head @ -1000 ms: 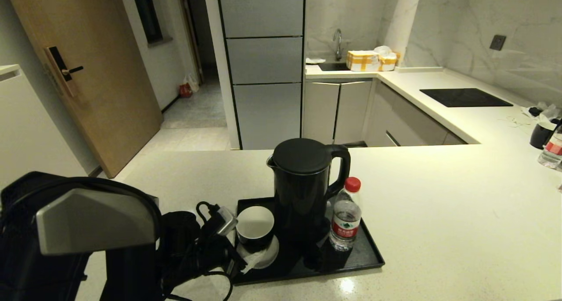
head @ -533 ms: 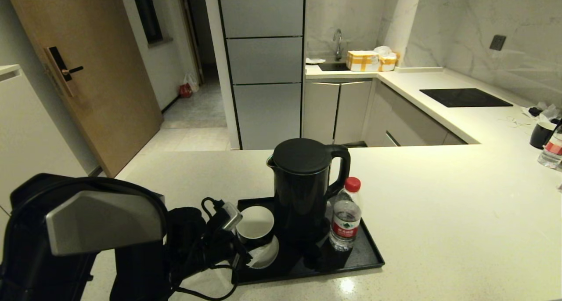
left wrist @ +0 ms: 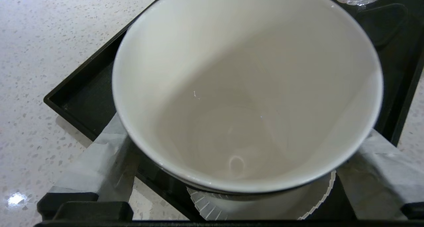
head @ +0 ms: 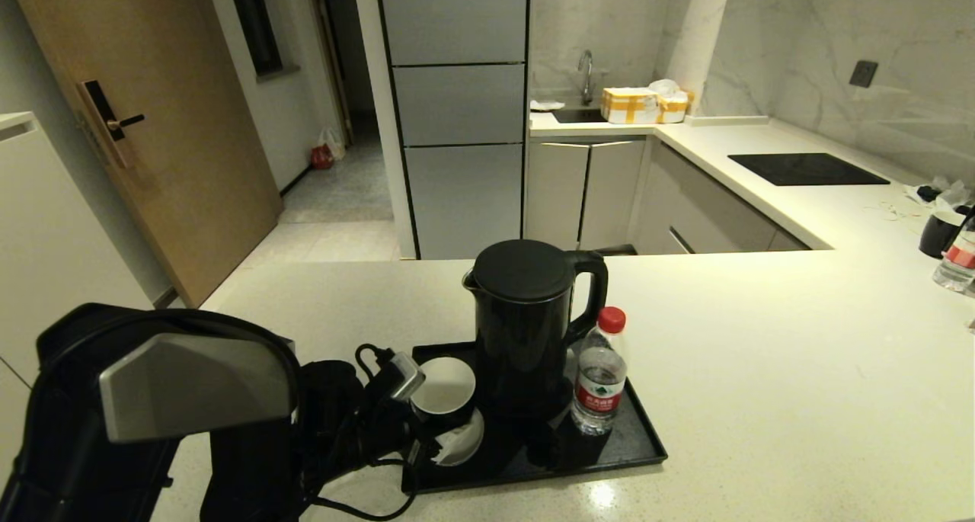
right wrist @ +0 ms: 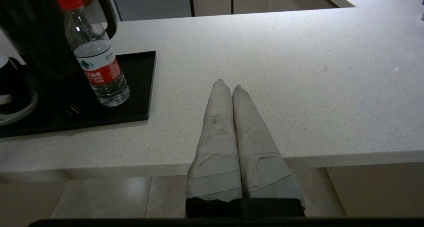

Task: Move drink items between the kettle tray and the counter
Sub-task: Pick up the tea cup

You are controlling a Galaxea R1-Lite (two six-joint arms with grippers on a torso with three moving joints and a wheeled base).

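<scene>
The left gripper [left wrist: 232, 174] is open around the small black, white-lined handleless cup [head: 444, 387] on its white saucer [head: 462, 444] on the glossy black rectangular tray [head: 632, 449], so no item, including the red-capped clear water bottle [head: 600, 381], has reached the speckled off-white counter [head: 762, 354] while the right gripper [right wrist: 227, 84] idles pressed together.

The left arm's big grey-and-black housing [head: 194, 385] has slid to the right and slightly down across the last second, carrying the left gripper [head: 426, 423] further in over the near-left corner of the kettle tray [head: 647, 449]. The cup [head: 443, 389] between its open taped fingers [left wrist: 102, 160] has not moved and still sits on the white saucer [head: 465, 442].
</scene>
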